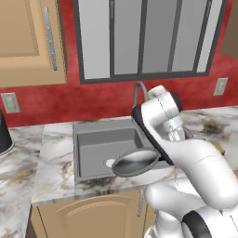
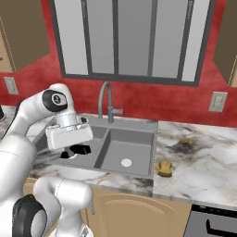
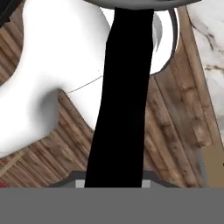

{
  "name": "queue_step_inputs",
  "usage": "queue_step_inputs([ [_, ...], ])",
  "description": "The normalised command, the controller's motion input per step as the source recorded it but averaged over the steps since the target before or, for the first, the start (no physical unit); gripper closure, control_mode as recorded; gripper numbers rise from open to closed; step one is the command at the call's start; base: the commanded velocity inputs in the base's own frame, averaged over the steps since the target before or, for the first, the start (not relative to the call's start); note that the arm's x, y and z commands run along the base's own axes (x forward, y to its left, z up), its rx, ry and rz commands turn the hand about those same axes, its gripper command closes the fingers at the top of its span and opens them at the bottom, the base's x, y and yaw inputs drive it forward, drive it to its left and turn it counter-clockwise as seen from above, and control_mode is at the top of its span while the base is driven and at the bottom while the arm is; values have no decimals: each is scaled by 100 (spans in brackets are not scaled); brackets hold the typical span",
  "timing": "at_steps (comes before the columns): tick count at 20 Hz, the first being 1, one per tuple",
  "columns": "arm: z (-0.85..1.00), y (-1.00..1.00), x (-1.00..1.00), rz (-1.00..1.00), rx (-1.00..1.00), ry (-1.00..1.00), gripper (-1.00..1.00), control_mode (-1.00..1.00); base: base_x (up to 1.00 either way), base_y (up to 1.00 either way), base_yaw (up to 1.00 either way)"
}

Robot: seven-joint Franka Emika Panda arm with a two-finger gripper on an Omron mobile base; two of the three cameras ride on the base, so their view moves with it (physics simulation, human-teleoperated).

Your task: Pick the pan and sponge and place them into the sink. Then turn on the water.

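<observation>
fingers (image 2: 79, 149) clamped on pan (image 1: 135, 162) handle, sink (image 1: 93, 142) below, marble bench (image 2: 203, 162) with sponge (image 2: 163, 168) right, red wall (image 2: 139, 99) behind

A red wall (image 1: 56, 100) carries a dark-framed window (image 2: 132, 39) with grey panes, white outlets (image 2: 216, 101) and tan upper cabinets (image 1: 28, 42), above a marbled white bench (image 2: 203, 162) with tan cupboard doors (image 1: 88, 216) below and a wood-plank floor (image 3: 175, 113).
</observation>
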Motion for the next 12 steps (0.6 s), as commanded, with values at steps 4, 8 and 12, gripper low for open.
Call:
queue_step_inputs([
  [4,18,12,54,-5,7,14,100,-100,0,0,0],
  [8,7,0,44,-17,5,11,100,-100,0,0,0],
  [12,0,7,27,-19,0,3,100,-100,0,0,0],
])
